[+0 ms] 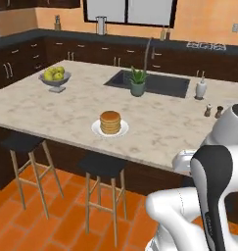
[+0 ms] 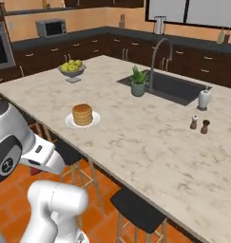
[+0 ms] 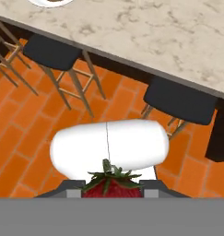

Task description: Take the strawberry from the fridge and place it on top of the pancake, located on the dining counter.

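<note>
The strawberry [image 3: 112, 185] was held clamped between the fingers of the gripper [image 3: 112, 193], its green leaves turned toward the hand camera and its red body seen at the bottom of the hand view. A small red patch was also seen under the hand in the right base view. The hand was kept low, over the orange tiled floor, short of the counter [image 1: 154, 122] edge and above the black stools [image 3: 53, 51].

The pancake [image 1: 110, 122] stack was left bare on its white plate [image 1: 97, 129], near the counter's front edge and well apart from the hand.

Several risks were judged to lie ahead. The fruit is small and rounded, so it could be slipped from the fingers during a quick swing and lost to the floor. The hand could be knocked against the counter edge if raised too late. On release, the berry could be rolled off the flat stack if dropped from a height or off-centre.
</note>
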Robot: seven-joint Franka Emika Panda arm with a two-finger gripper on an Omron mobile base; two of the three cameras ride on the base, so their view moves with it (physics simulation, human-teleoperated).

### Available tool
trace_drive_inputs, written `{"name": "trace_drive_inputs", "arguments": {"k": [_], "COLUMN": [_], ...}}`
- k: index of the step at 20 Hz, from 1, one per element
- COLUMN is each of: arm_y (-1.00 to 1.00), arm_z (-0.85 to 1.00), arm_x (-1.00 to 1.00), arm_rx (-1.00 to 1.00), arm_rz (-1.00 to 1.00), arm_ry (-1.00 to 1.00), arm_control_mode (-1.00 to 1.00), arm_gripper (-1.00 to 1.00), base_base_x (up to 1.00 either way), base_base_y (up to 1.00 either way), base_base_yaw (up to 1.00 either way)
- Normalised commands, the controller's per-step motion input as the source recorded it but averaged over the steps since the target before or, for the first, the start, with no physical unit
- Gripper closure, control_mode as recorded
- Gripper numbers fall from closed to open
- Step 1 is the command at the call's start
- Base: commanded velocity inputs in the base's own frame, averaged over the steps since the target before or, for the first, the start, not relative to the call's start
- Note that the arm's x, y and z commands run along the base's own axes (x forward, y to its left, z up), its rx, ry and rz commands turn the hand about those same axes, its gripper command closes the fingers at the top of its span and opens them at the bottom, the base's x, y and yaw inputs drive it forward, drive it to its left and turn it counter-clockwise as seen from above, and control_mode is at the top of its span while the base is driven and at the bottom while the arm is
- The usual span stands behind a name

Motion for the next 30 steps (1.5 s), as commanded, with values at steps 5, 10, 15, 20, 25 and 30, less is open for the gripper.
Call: {"name": "trace_drive_inputs", "arguments": {"k": [5, 10, 15, 20, 25, 30], "arm_y": [0.00, 0.00, 0.00, 0.00, 0.00, 0.00], "arm_z": [0.00, 0.00, 0.00, 0.00, 0.00, 0.00], "arm_x": [0.00, 0.00, 0.00, 0.00, 0.00, 0.00], "arm_rx": [0.00, 0.00, 0.00, 0.00, 0.00, 0.00], "arm_rz": [0.00, 0.00, 0.00, 0.00, 0.00, 0.00], "arm_ry": [0.00, 0.00, 0.00, 0.00, 0.00, 0.00], "arm_control_mode": [1.00, 1.00, 1.00, 1.00, 1.00, 1.00], "arm_gripper": [1.00, 1.00, 1.00, 1.00, 1.00, 1.00], "base_base_x": [0.73, 0.62, 0.43, 0.71, 0.62, 0.40], "base_base_y": [0.76, 1.00, 1.00, 0.37, -0.24, 0.00], "base_base_yaw": [-0.67, -0.53, -0.46, -0.44, -0.07, 0.00]}}
